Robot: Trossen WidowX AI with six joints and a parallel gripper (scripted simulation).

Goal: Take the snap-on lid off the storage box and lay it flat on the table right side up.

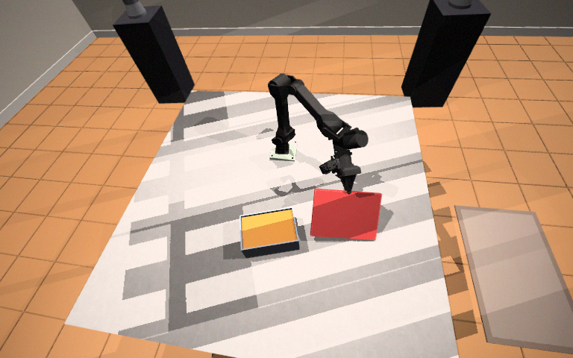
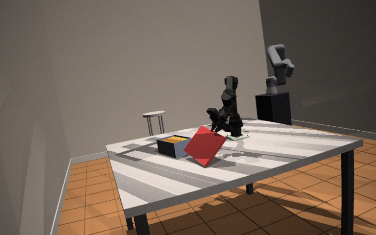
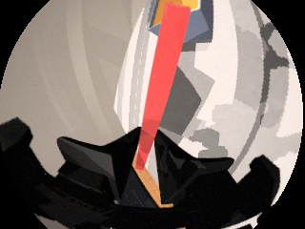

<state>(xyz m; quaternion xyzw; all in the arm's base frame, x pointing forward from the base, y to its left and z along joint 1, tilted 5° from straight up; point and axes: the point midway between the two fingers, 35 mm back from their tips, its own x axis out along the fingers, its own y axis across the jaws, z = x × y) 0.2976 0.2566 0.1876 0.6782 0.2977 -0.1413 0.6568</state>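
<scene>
The red lid [image 1: 345, 215] [image 2: 204, 147] [image 3: 165, 81] is off the box and steeply tilted, its raised edge toward the arm and its lower edge close to the table. Whether that lower edge touches the table I cannot tell. My gripper [image 1: 348, 192] [image 2: 213, 130] [image 3: 148, 132] is shut on the lid's raised edge, near the middle of that edge. The storage box [image 1: 271, 248] [image 2: 166, 148] [image 3: 199, 28] stands open and upright on the table, left of the lid in the top view, with an orange-yellow inside. The lid's underside is hidden in the top and exterior views.
The table [image 1: 338, 308] [image 2: 166, 177] carries the box and the arm's base plate [image 1: 282, 156] [image 2: 237, 137] behind them. The lid is nearer the table's right edge than the box is in the top view. Dark pedestals [image 1: 156, 54] and a stool [image 2: 153, 114] stand beyond the table.
</scene>
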